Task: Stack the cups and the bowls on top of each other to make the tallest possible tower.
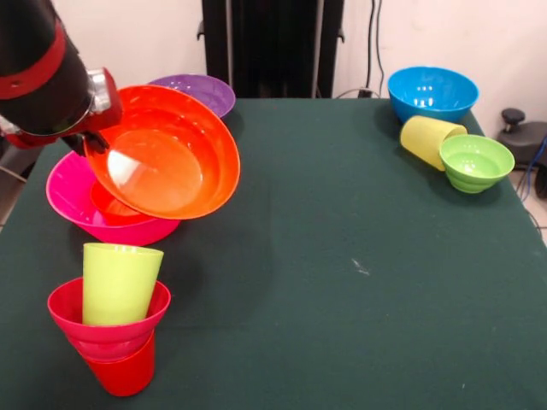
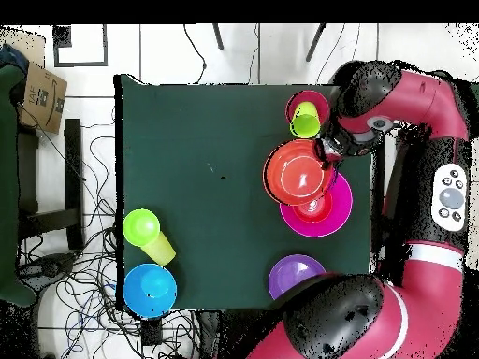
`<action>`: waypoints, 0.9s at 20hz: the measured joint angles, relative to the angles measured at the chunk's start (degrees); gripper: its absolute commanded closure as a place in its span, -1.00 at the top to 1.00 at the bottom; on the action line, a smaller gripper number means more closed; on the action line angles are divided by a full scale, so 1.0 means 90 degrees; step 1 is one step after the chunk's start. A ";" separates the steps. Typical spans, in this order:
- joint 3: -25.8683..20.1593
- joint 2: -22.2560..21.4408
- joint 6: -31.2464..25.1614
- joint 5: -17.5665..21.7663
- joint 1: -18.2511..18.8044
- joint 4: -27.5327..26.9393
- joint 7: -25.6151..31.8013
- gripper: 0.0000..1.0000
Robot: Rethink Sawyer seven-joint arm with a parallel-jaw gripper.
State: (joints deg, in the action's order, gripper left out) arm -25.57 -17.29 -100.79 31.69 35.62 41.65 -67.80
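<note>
My gripper point(image 1: 92, 141) sits at the upper left of the front view, clamped on the rim of the large orange bowl point(image 1: 167, 158). The bowl hangs off the gripper's right side in that view, tilted so its open face turns toward the camera and up. It is off the table, above and partly in front of the large pink bowl point(image 1: 85, 209), which rests on the green table point(image 1: 342, 282) just below. A small orange shape shows inside the pink bowl; I cannot tell what it is.

In the overhead view my gripper point(image 2: 325, 154) is at the right edge of the orange bowl point(image 2: 297, 175), and the pink bowl point(image 2: 323, 213) lies just below it, partly covered.

At the lower left of the front view stands the tower point(image 1: 111, 329): a red cup point(image 1: 124, 374) at the bottom, a small magenta bowl point(image 1: 107, 329) on it, and a lime green cup point(image 1: 118, 282) upright inside that bowl.

The purple bowl point(image 1: 201, 90) sits behind the orange one, near the top edge. At the upper right are the blue bowl point(image 1: 432, 92), the pale yellow cup point(image 1: 427, 138) lying on its side, and the small green bowl point(image 1: 475, 162), touching the cup.
</note>
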 measured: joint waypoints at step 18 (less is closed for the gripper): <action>-0.0112 0.1099 -0.1017 0.0147 0.0069 -0.1009 0.0878 -1.00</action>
State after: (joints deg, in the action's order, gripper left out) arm -26.58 -7.40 -109.94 33.01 36.24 32.57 -59.90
